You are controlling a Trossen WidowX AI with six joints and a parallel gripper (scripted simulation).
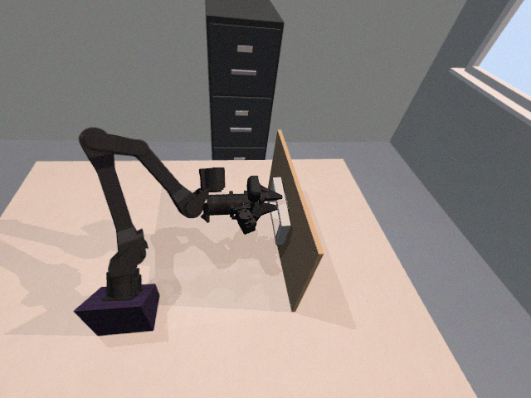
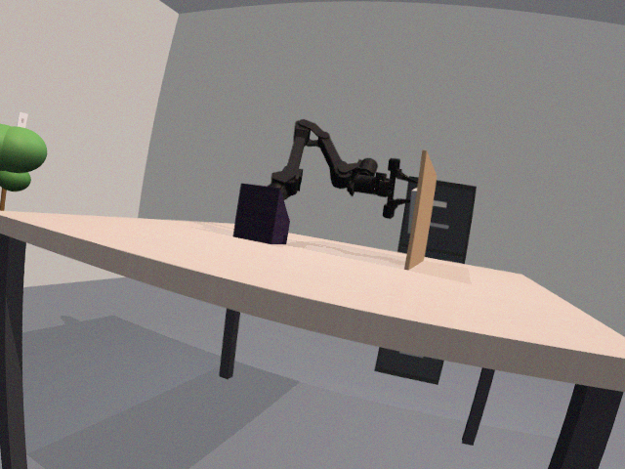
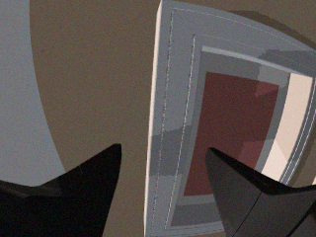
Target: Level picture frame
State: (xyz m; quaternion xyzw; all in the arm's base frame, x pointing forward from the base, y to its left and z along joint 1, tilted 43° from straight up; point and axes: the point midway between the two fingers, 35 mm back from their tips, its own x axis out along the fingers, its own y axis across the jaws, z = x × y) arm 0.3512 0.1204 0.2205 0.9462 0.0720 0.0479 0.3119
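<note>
On the near face of an upright brown panel (image 1: pixel 299 240) (image 2: pixel 423 217) (image 3: pixel 94 89), the picture frame (image 1: pixel 284 215) (image 2: pixel 412 209) (image 3: pixel 173 118) hangs clear of the tabletop, facing the arm. The frame is pale grey with a stepped border, and a dark red rectangle (image 3: pixel 237 128) occupies its middle. Its screw and rear strip are out of sight behind it, and its level cannot be established reliably from these angles. The gripper (image 1: pixel 280 201) (image 2: pixel 412 190) (image 3: pixel 165 147) is at the frame, its two dark fingers partly spread with a gap between them and nothing pinched. In the wrist view, the finger on the right overlaps the frame's face and the edge of the red rectangle, while the finger on the left appears against the bare panel, outside the frame's pale side edge. That edge runs upward through the gap between the tips. Whether either fingertip touches the frame cannot be determined. The black arm (image 1: pixel 114 192) (image 2: pixel 330 151) rises from a dark purple block (image 1: pixel 124 317) (image 2: pixel 257 214), bends at its raised elbow and descends toward the panel. Block and panel both stand on a pale pink table (image 1: pixel 240 351) (image 2: pixel 312 282), well apart. A dark filing cabinet (image 1: pixel 242 85) (image 2: pixel 454 206) with light handles stands beyond the table.
</note>
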